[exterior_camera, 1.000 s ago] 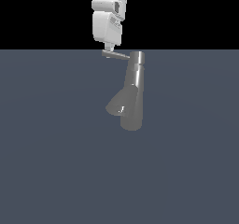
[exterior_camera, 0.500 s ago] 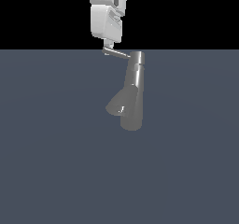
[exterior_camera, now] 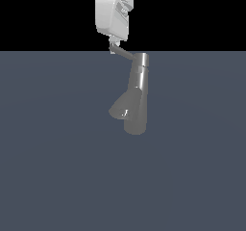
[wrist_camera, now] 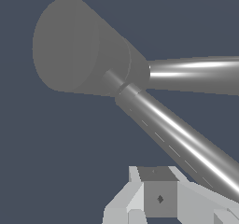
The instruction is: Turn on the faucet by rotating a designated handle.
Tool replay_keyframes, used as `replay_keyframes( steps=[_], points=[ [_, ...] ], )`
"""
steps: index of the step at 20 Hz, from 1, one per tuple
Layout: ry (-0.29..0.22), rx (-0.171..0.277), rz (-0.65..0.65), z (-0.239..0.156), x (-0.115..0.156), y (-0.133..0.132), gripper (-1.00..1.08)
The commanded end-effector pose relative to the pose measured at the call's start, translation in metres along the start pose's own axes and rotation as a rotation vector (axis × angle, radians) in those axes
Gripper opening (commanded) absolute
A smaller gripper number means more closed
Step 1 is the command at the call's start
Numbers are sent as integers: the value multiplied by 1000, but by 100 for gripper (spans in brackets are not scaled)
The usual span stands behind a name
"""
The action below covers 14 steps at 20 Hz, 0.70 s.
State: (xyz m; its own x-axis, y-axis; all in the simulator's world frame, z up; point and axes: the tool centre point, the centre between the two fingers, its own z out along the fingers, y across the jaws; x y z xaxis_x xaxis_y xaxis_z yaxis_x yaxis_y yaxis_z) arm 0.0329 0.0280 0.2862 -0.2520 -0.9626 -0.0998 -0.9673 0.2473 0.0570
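The grey faucet stands as a tall column with a conical spout low on the side toward the exterior view's left. Its thin rod handle sticks out from the top cap toward that same side. My white gripper hangs over the rod's free end, its fingertips touching it. In the wrist view the faucet cap is close and large. The handle runs from it past my gripper. The fingers look shut with nothing between them, and the rod lies beside them.
A flat dark grey floor surrounds the faucet. Above the horizon behind the arm the background is black.
The handle's free end has swung upward in the exterior view, so the rod has turned a little about the column. My gripper has moved the same way with it.
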Motion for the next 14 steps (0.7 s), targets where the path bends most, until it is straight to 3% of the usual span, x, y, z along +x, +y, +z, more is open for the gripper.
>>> replay_keyframes(
  steps=[1, 14],
  points=[
    [2, -9, 0, -1, 6, 9, -100],
    [2, -17, -8, -16, 32, 45, -100]
  ],
)
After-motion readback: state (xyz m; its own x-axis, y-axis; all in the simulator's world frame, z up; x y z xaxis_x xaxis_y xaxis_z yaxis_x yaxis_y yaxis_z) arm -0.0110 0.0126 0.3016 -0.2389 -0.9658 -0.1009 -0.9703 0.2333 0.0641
